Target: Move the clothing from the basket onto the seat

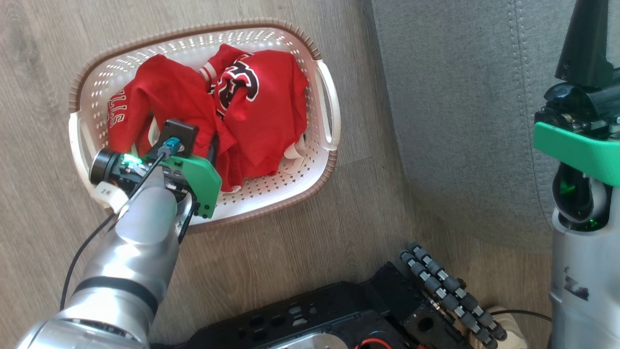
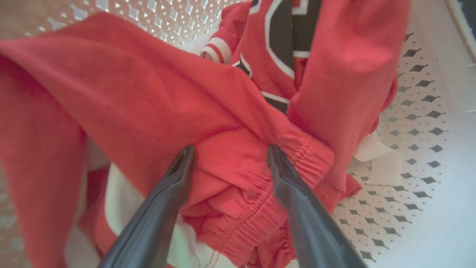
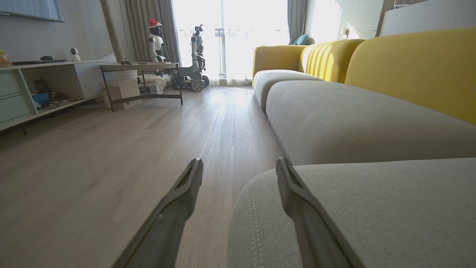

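Nearest, the robot's black base [image 1: 334, 315] with its roller wheel [image 1: 450, 291] stands on the pale wooden floor [image 1: 310, 232]. Just beyond it, the left arm reaches down into the basket [image 1: 271, 189]. The basket sits on the floor beside the seat [image 1: 460, 121], with a strip of boards between them. In the head view the arm's green wrist bracket [image 1: 201, 177] covers the basket's near corner and hides the fingers.

From the left wrist, the left gripper [image 2: 230, 149] has its two dark fingers spread, one on each side of the bunched elastic waistband of the red shorts [image 2: 148, 100]. The tips seem to press into the cloth, though blur makes contact hard to judge. All the clothing [image 1: 271, 131] lies inside the basket: the shorts to the left and the jersey [image 1: 276, 97] with black-and-white lettering to the right, overlapping in the middle.

The right gripper [image 3: 238, 160] hangs at the seat's rounded corner, fingers apart and holding nothing. In its own view one finger is over the floor and one over the grey cushion.

Farther off, more grey cushions [image 3: 334, 119] run along yellow backrests [image 3: 409, 70]. A low cabinet [image 3: 48, 85], a dark-framed table [image 3: 141, 67] and two humanoid robots [image 3: 195, 52] stand toward the bright window [image 3: 238, 33].
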You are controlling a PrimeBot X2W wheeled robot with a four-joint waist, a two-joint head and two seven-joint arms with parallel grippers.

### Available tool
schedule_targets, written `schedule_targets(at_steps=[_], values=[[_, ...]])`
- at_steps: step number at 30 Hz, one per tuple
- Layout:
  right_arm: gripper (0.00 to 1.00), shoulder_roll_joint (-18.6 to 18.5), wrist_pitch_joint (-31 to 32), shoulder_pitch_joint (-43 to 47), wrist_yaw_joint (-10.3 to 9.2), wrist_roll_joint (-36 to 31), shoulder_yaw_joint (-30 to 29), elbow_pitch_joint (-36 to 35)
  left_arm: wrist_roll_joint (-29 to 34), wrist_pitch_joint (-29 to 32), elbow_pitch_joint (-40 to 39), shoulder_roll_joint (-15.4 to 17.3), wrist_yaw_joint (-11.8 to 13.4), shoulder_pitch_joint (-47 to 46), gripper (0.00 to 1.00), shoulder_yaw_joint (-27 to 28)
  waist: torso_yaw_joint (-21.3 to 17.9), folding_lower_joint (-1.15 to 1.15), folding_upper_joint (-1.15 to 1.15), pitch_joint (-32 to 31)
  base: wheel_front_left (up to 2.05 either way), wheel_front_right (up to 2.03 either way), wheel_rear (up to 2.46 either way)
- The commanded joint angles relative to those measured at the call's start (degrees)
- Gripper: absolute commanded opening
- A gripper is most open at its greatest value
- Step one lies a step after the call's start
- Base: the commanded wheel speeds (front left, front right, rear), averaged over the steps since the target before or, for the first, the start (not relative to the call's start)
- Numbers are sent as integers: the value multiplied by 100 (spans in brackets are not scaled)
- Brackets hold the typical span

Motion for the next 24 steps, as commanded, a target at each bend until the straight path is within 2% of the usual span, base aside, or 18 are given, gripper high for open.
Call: schedule_targets(at_steps=[1,4,5,6,7,8,14,24], values=[[100,-16,-36,143,41,49,99,-187,39,67,14,73,47,117,100,-3,-10,0,-1,-2,0,0,0],[100,-16,-36,138,41,70,114,-186,50,179,41,73,53,120,100,-56,-26,0,-1,-6,0,0,0],[100,-16,-36,138,41,80,123,-187,55,229,53,73,54,123,94,-82,-35,0,-1,-8,0,0,0],[100,-16,-36,139,41,89,131,-190,80,289,65,72,55,124,45,-126,-44,0,-1,-10,0,0,0],[100,-16,-36,143,41,95,136,-193,94,351,77,72,49,128,10,-160,-51,0,-1,-13,0,0,0],[100,-16,-36,147,41,98,138,-194,89,404,87,72,43,134,0,-176,-56,0,-1,-16,0,0,0],[100,-16,-36,155,41,101,126,-191,80,555,119,71,36,148,0,-276,-67,0,-1,-46,0,0,0],[100,-16,-36,173,41,64,112,-77,-155,200,-150,70,-32,184,0,-387,89,0,-1,-357,0,0,0]])
